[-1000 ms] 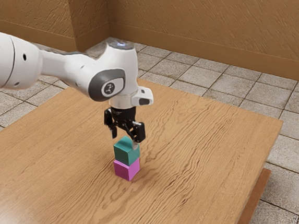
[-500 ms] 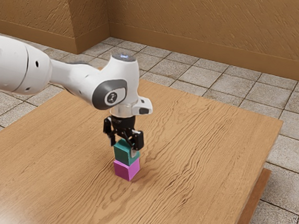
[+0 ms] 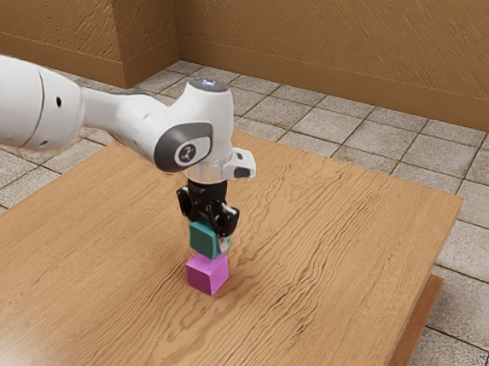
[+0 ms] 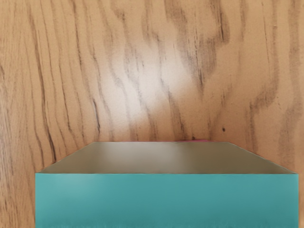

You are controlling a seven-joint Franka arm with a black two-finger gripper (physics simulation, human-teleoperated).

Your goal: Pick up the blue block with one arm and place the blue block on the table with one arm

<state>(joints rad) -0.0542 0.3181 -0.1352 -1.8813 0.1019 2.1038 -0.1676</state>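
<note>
My gripper (image 3: 214,232) is shut on the blue block (image 3: 204,239), a teal cube, with a finger on either side of it. The cube hangs a little above the pink block (image 3: 207,274), which rests on the wooden table (image 3: 332,259). In the wrist view the blue block (image 4: 166,202) is large and close under my hand, with its teal face and a greyish side showing. A thin pink sliver peeks out past its far edge.
Wood grain of the table (image 4: 142,61) spreads beyond the held block in the wrist view. The table's edge (image 3: 425,276) runs down the exterior view's right, with floor tiles past it.
My gripper came down around the blue block, closed on it and lifted it slightly off the pink block. The pink block has stayed where it was.
</note>
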